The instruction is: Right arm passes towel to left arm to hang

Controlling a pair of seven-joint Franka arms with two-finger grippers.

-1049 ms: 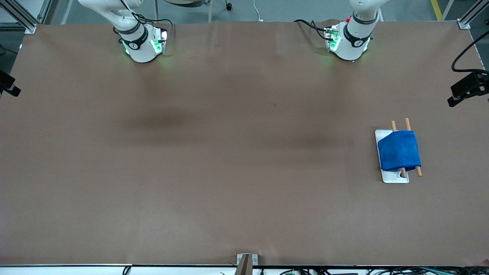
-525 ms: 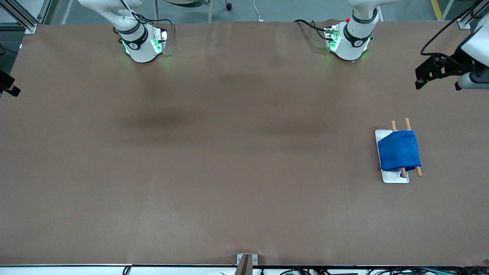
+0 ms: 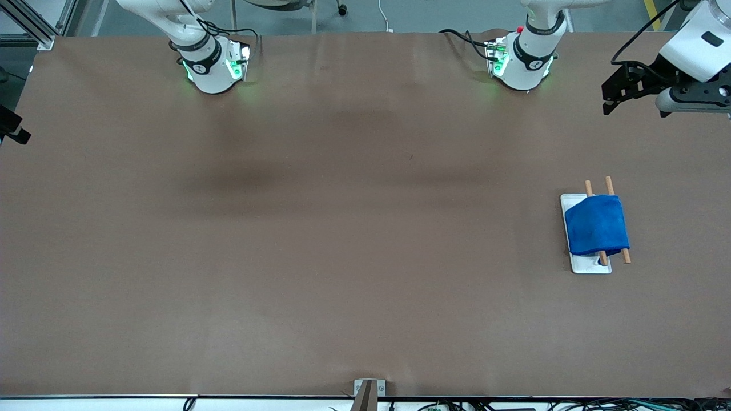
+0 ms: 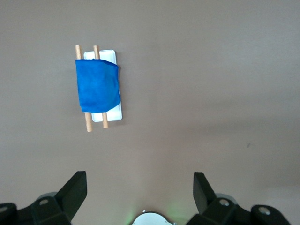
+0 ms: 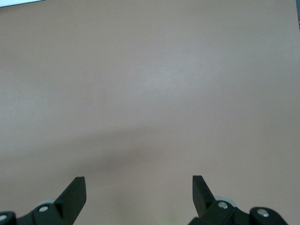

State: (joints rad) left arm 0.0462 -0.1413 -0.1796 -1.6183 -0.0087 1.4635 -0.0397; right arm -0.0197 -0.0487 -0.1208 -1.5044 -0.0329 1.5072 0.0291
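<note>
The bright blue towel (image 3: 597, 224) hangs draped over two wooden rods (image 3: 626, 257) of a rack with a white base (image 3: 590, 266), toward the left arm's end of the table. It also shows in the left wrist view (image 4: 97, 85), on the same base (image 4: 108, 116). My left gripper (image 4: 140, 180) is open and empty, high over bare table between the rack and its own base; the left arm's wrist (image 3: 698, 48) shows at the front view's edge. My right gripper (image 5: 139, 183) is open and empty over bare brown table, and the right arm waits.
The brown table (image 3: 342, 240) bears only the rack. The right arm's base (image 3: 211, 68) and the left arm's base (image 3: 522, 65) stand along its farthest edge. A small metal bracket (image 3: 369, 389) sits at the nearest edge.
The left arm's wrist has come into the front view and moved toward the arm's base, away from the rack. The towel, rack and right arm have not moved.
</note>
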